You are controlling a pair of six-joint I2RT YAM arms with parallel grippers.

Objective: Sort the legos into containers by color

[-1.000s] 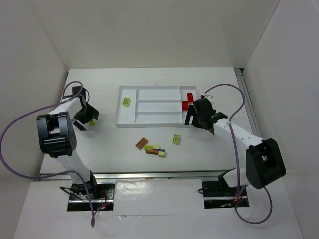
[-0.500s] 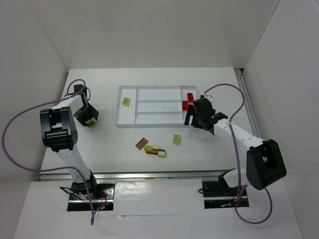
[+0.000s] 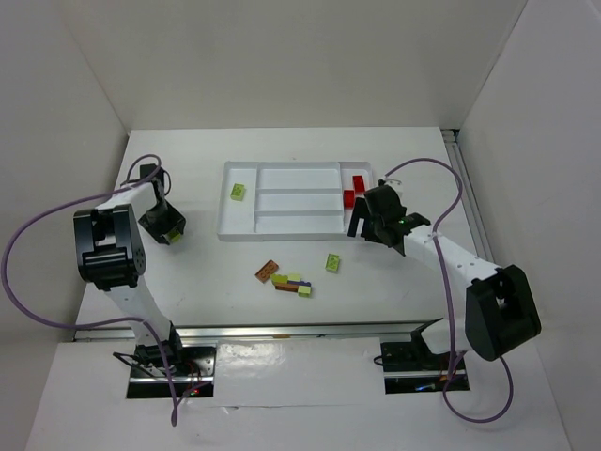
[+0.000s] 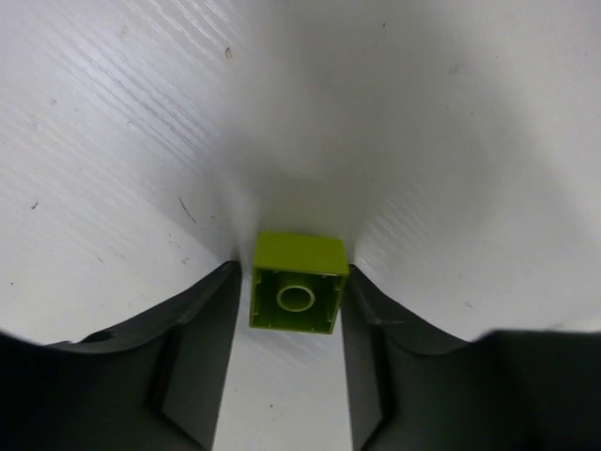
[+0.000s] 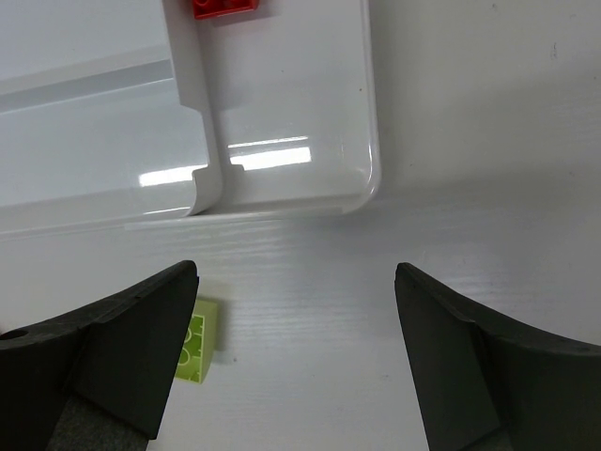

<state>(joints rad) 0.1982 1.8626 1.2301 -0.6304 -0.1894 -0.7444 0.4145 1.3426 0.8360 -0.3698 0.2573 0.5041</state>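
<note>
White table (image 3: 188, 272) bearing the flat white tray (image 3: 282, 236), with red bricks (image 3: 355, 188) in its right end compartment and one lime brick (image 3: 238, 192) in its left end one. The right gripper (image 3: 362, 228), jaws wide apart, hangs over the tray's near right corner. The left gripper (image 3: 170, 231), well left of the tray, is closing on a lime green brick (image 4: 293, 291), and the loose bricks (image 3: 291, 282) lie near the tray's front.

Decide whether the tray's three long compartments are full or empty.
Empty: from above, the tray's long compartments show bare white; only its ends hold a green brick and red bricks.
</note>
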